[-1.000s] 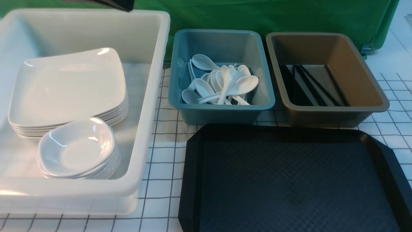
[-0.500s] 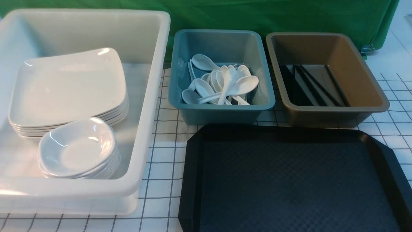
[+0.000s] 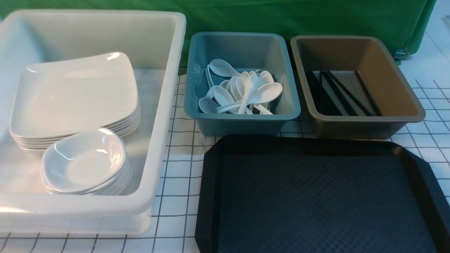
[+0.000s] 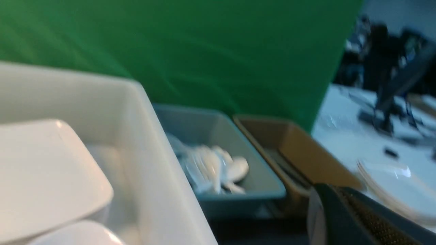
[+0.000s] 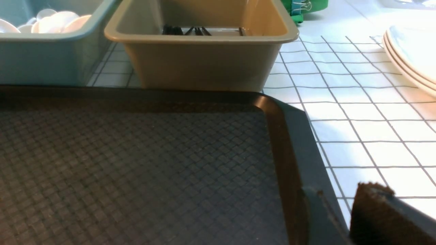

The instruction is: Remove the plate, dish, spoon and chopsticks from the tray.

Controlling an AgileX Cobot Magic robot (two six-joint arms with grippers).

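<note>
Black tray (image 3: 316, 196) sits nearest, on the gridded white tablecloth (image 3: 175, 182), its diamond-textured floor bare, cut-off corners visible in the right wrist view too (image 5: 136, 163). To its left is the big white tub (image 3: 165, 105), holding a stack of plates (image 3: 74, 95) toward the back and a stack of small dishes (image 3: 84, 161) in front, the dish stack just touching the plate stack's near edge. Behind the tray, the blue-grey bin (image 3: 242, 121) holds a heap of white spoons (image 3: 246, 91); the topmost spoon lies across the pile with its bowl toward the right. Just beside it on the right, the brown-grey bin (image 3: 400, 102) holds the black chopsticks (image 3: 346, 93), lying lengthwise on its floor, several pairs. Bins are close together but not touching, as far as the front view shows. Green backdrop (image 3: 299, 17) runs behind everything. Right wrist view shows more white plates (image 5: 412, 58) stacked on the cloth well right of the tray. Neither arm shows in the front view. Left gripper (image 4: 361, 217): only one dark textured finger at the frame corner, view blurred, but it is closed. Right gripper (image 5: 385, 217): only one dark finger tip showing beside the tray's rim, it is part open
</note>
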